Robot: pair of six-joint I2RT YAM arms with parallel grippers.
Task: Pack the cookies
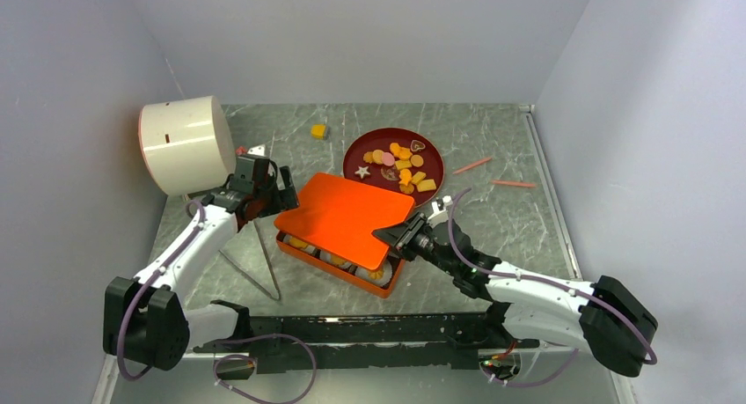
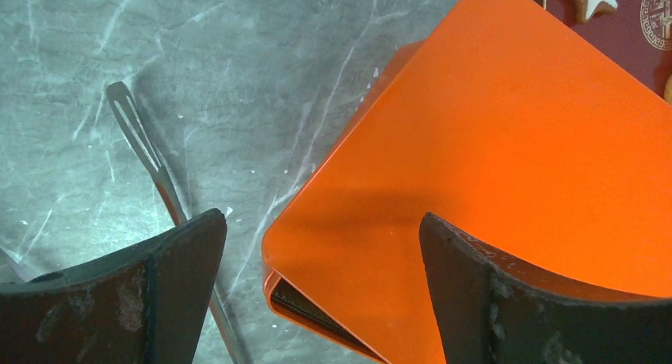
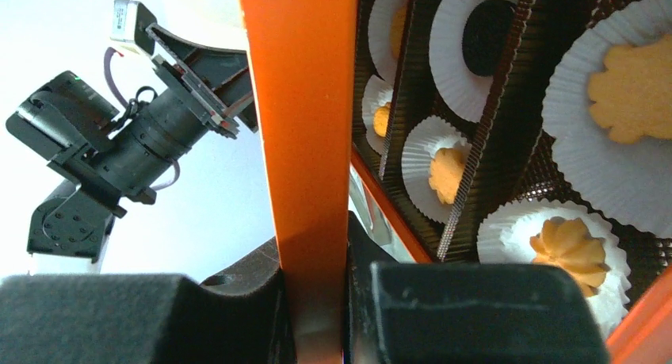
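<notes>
From above, the right gripper (image 1: 394, 235) pinches the right edge of the orange lid (image 1: 343, 212), which sits tilted over the orange box (image 1: 308, 254). The left gripper (image 1: 280, 191) hangs just left of the box, jaws spread. Most cookies (image 1: 400, 162) lie on a dark red plate (image 1: 361, 144) behind the box.

The left wrist view shows the fingers (image 2: 158, 300) apart above the lid's corner, with metal tongs (image 2: 150, 162) left of the box.

In the right wrist view the pads (image 3: 475, 316) clamp the lid's edge. Inside the box, more cookies rest in white paper cups (image 3: 475, 31).
</notes>
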